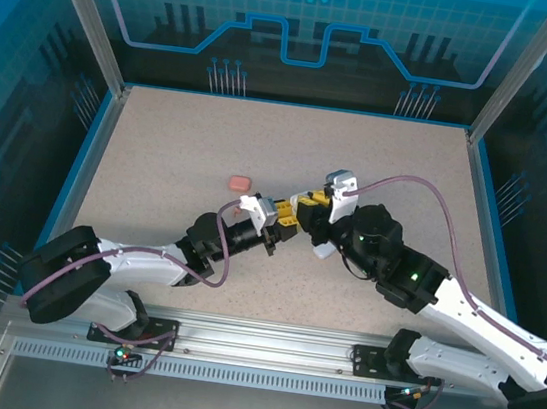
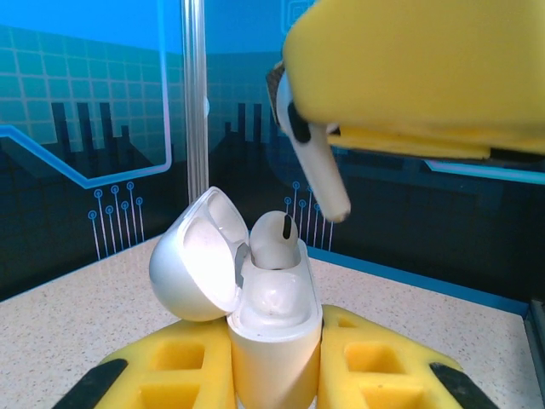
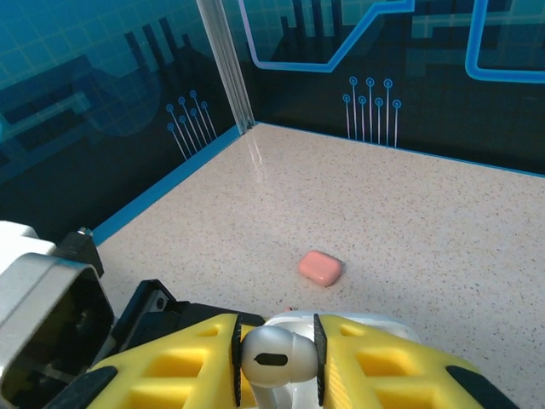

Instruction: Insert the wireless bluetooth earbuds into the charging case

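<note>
Tools closed: left tool [image 2: 277,375] on open case [image 2: 271,311], right tool [image 3: 275,365] on white earbud [image 2: 319,166].

1. I am wearing glossy white shells along my left arm [image 1: 139,266] and right arm [image 1: 484,328], with black joint housings between them.
2. I am trailing a mauve cable [image 1: 408,178] from each wrist.
3. My left gripper [image 2: 272,375] and right gripper [image 3: 277,366] are showing blocky yellow fingers [image 3: 383,371] with recessed pockets and black strips.
4. Small green lights [image 1: 412,276] are glowing on my right arm's black housings.
5. I am carrying a white camera housing [image 1: 342,183] at each wrist, and black base brackets [image 1: 141,331] are anchoring me.
</note>
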`<action>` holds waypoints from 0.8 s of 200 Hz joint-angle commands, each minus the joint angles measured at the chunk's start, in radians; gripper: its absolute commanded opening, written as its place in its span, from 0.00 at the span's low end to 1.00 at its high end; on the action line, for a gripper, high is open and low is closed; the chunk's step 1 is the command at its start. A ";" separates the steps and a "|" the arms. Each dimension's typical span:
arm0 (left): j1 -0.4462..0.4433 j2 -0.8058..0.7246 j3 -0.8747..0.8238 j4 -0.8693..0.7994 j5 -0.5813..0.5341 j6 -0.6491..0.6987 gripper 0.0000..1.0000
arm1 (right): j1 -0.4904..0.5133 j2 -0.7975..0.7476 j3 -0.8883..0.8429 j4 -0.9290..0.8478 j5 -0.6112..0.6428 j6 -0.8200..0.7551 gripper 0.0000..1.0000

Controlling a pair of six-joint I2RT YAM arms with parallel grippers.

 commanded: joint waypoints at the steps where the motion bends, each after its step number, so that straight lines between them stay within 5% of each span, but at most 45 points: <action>1: -0.009 0.003 0.040 0.058 -0.035 -0.007 0.00 | 0.016 0.012 -0.011 0.050 0.033 -0.015 0.28; 160: -0.022 0.027 0.043 0.090 -0.055 -0.039 0.00 | 0.018 0.055 -0.016 0.060 0.055 -0.009 0.28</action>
